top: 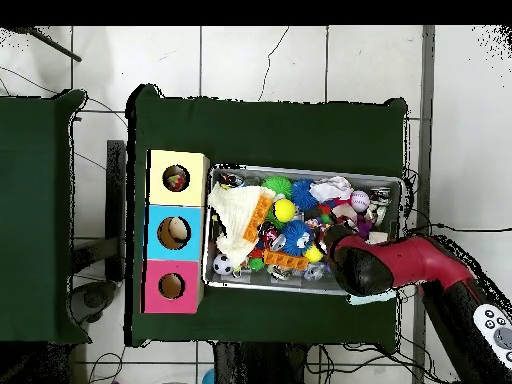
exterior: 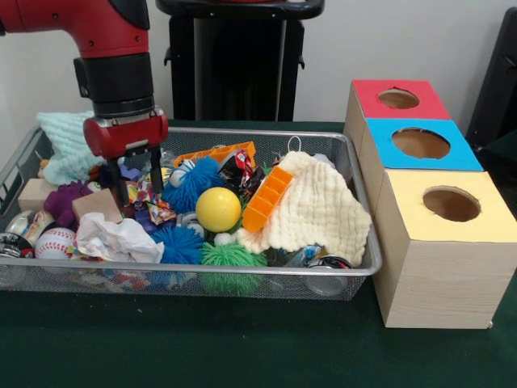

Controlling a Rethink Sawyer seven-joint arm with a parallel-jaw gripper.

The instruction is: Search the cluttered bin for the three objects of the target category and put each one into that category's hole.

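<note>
Target things: you cannot tell the category from these views; the candidates all lie in the wire bin (exterior: 355,174), among them the yellow ball (exterior: 218,208) at its middle, the spiky blue ball (exterior: 192,183) just behind that ball, and the baseball (exterior: 55,242) at the bin's near left corner.
Gripper: your gripper (exterior: 137,184) is down in the bin's left part, its two dark fingers (exterior: 121,187) parted with nothing clearly between them, tips among small wrapped clutter beside the wooden block (exterior: 95,204).
Step in hand: I judge you are reaching in for a pick, not yet carrying.
Holes: the red box (exterior: 398,99), blue box (exterior: 422,144) and yellow box (exterior: 450,204) stand just right of the bin; overhead, only the yellow box's hole seems to hold something already.
Next move: close on one item only, lift clear of the bin's rim, then cross to the right.
</note>
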